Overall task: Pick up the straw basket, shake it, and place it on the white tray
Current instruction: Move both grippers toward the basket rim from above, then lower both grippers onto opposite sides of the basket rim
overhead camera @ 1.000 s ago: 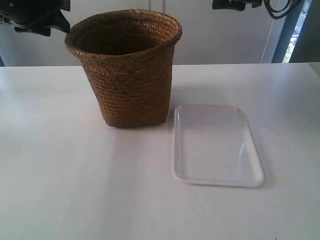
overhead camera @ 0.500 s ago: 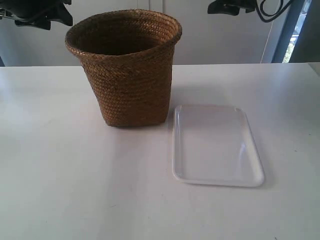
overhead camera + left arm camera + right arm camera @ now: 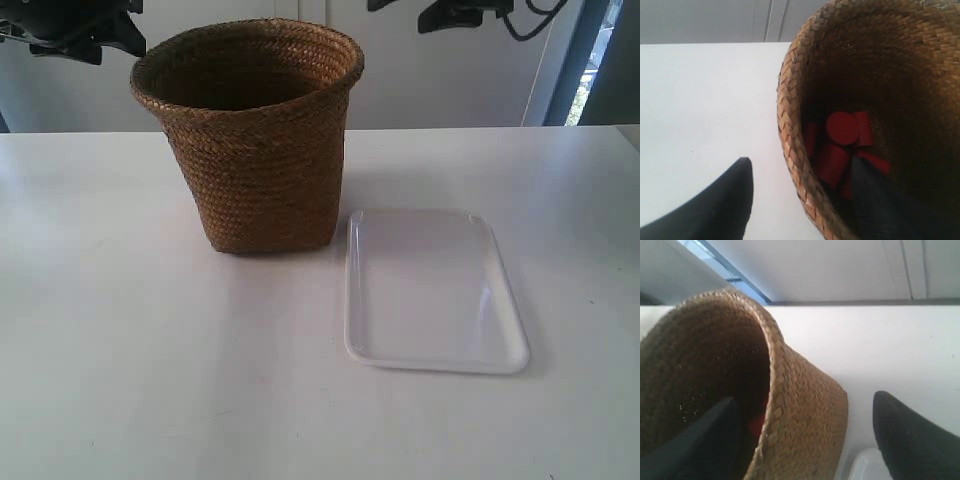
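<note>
Looking down past the left end effector (image 3: 800, 165) at the straw basket (image 3: 865, 75), standing upright on the table (image 3: 700, 100) right below. Hanging there with both fingers spread wide, released, gripping nothing. Lining up so the basket's rim is falling between the two fingers, one over the inside and one over the outside. Spotting some red round things (image 3: 842, 127) lying at the bottom, far below the fingers.

Doing the same with the right end effector (image 3: 805, 400): spread wide, released, holding nothing, straddling another part of the rim. Catching a corner of the white tray (image 3: 860, 467) down on the table, just past the outer finger.

Judging the job as barely starting. Not lifting yet, not shaking yet, not setting down yet. Leaving all three steps to do, with closing on the rim likely coming first.

Minding the edges next. Holding each inside finger off the woven wall until squeezing. Having lots of open room above for lifting and shaking. Needing only a short trip sideways, toward the right end effector's side, for reaching the tray lying just beside the basket's foot. Watching the tray's low raised lip while lowering, so the base is landing inside it and not tipping on it.
</note>
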You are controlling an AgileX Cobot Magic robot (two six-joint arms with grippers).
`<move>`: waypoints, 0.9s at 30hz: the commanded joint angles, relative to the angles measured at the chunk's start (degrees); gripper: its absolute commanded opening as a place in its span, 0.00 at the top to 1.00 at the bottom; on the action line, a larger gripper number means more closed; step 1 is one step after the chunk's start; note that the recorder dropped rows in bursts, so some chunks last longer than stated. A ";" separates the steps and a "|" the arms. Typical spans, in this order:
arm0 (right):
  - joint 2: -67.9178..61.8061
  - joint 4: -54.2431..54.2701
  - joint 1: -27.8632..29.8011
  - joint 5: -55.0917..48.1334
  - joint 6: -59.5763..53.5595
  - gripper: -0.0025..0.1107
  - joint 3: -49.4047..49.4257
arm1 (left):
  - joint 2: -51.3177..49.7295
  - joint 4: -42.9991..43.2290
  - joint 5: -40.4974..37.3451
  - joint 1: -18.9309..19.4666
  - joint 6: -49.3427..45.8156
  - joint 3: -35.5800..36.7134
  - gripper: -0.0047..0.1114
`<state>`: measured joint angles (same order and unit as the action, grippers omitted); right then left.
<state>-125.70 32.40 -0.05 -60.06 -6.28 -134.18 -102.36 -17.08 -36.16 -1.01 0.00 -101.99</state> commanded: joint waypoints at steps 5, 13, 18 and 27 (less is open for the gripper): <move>-0.99 -1.39 -3.23 -1.90 0.62 0.33 -1.06 | 0.00 -0.67 -1.31 -0.30 0.00 -0.37 0.43; -2.58 -1.39 -4.47 -0.01 2.70 0.32 -1.06 | -0.63 -0.12 -1.43 -0.30 0.00 -0.37 0.43; -3.35 -2.73 -5.09 0.49 2.70 0.29 -1.06 | -2.55 -0.12 -1.43 -0.30 0.00 -0.37 0.43; -3.99 -6.79 -5.22 2.07 5.13 0.29 -1.06 | -4.52 -0.35 1.16 -0.30 0.00 -0.37 0.43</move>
<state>-129.65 26.38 -5.26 -59.39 -2.38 -134.98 -106.53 -16.96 -35.37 -1.01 0.00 -101.99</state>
